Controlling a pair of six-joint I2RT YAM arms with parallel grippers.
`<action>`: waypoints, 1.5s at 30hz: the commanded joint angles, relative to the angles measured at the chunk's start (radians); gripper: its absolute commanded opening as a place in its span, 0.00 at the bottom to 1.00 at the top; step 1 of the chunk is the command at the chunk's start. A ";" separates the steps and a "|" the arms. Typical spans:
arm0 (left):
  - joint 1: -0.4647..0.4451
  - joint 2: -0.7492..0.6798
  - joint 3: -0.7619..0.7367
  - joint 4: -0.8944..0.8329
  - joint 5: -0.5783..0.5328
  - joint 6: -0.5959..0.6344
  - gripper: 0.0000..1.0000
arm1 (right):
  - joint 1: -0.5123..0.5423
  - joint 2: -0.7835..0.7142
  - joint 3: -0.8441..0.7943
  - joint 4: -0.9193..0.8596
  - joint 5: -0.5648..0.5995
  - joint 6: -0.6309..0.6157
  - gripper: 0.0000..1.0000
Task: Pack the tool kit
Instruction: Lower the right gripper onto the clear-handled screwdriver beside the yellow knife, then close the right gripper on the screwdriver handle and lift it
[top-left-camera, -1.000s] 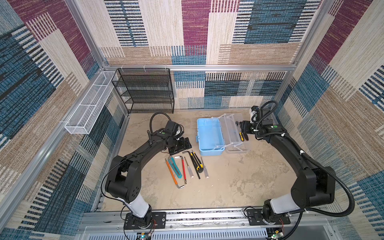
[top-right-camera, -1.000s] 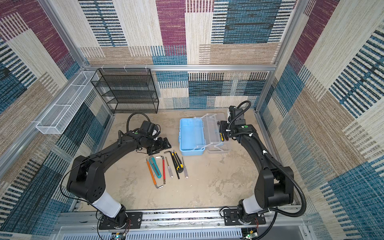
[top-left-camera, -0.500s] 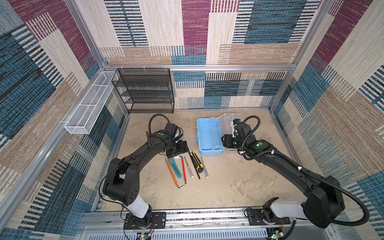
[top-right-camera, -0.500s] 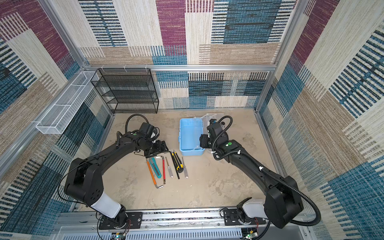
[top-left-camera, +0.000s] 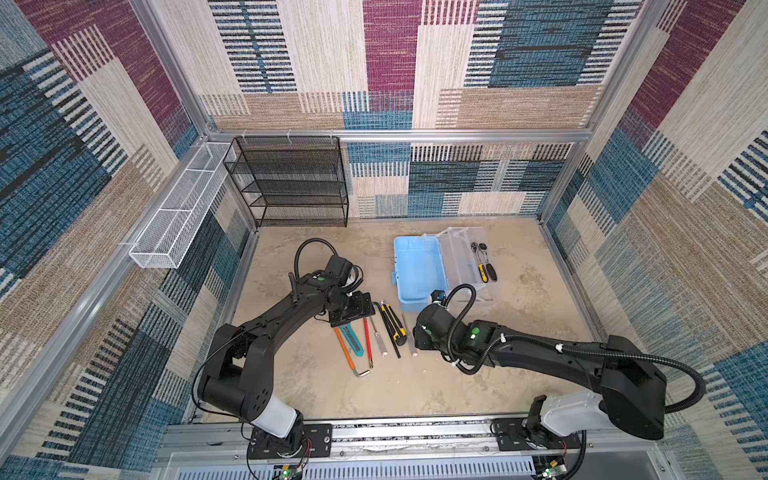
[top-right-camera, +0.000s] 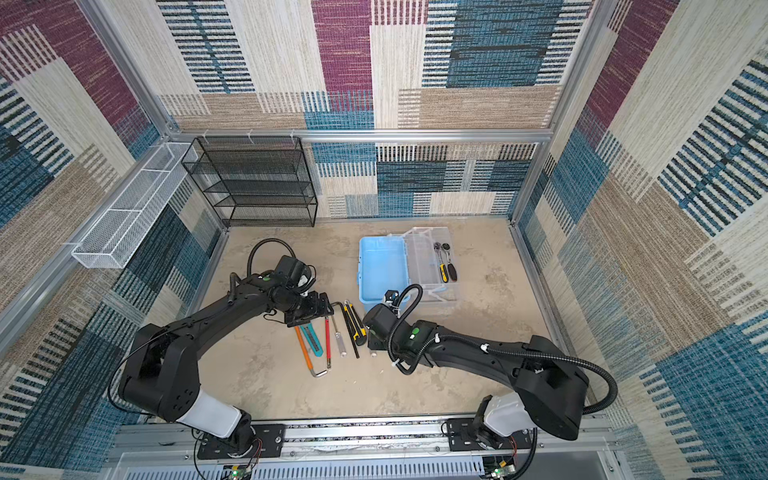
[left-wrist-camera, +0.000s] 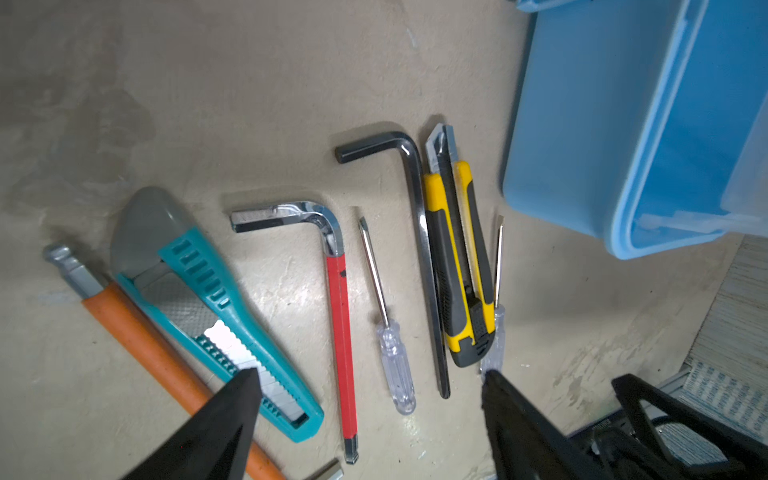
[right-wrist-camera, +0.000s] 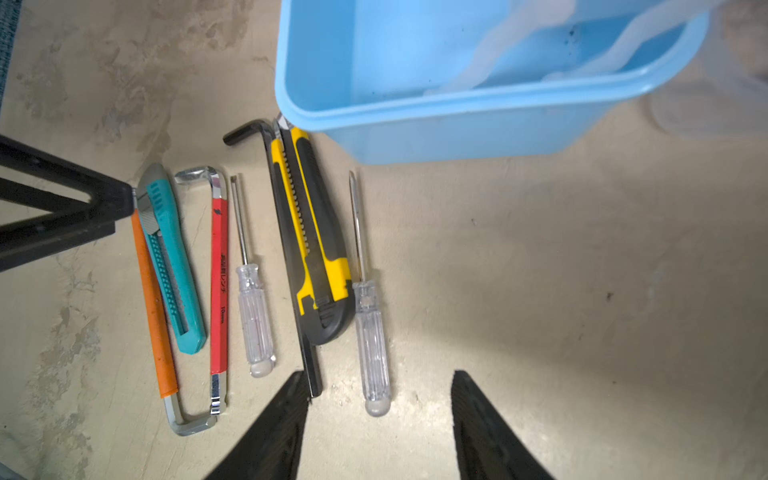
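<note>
- Swinging right gripper (right-wrist-camera: 379, 374) off the clear tray (top-left-camera: 459, 266) and over to the tool row (top-left-camera: 366, 338); jaws parted, empty, straddling the clear-handled screwdriver (right-wrist-camera: 372, 345) butt.
- Leaving two ratchets (top-left-camera: 482, 269) lying in that tray, beside the open light blue toolbox (top-left-camera: 417, 270).
- Still hovering left gripper (left-wrist-camera: 369, 370) over the row's other end, jaws wide, gripping nothing.

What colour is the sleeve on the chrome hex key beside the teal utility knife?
Red. The sleeve shows best in the right wrist view.

Both top views: high, front, looking down; wrist cams, close and low, share tool row (left-wrist-camera: 341, 332) — opposite ends.
</note>
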 joint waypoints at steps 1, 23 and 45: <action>0.001 -0.016 -0.022 0.037 0.008 0.032 0.87 | 0.015 0.006 -0.028 0.041 0.021 0.090 0.55; 0.001 -0.082 -0.110 0.075 0.014 0.051 0.87 | 0.086 0.270 0.115 -0.023 0.006 0.044 0.49; 0.001 -0.092 -0.111 0.071 0.004 0.053 0.87 | 0.039 0.403 0.185 -0.147 0.002 -0.013 0.36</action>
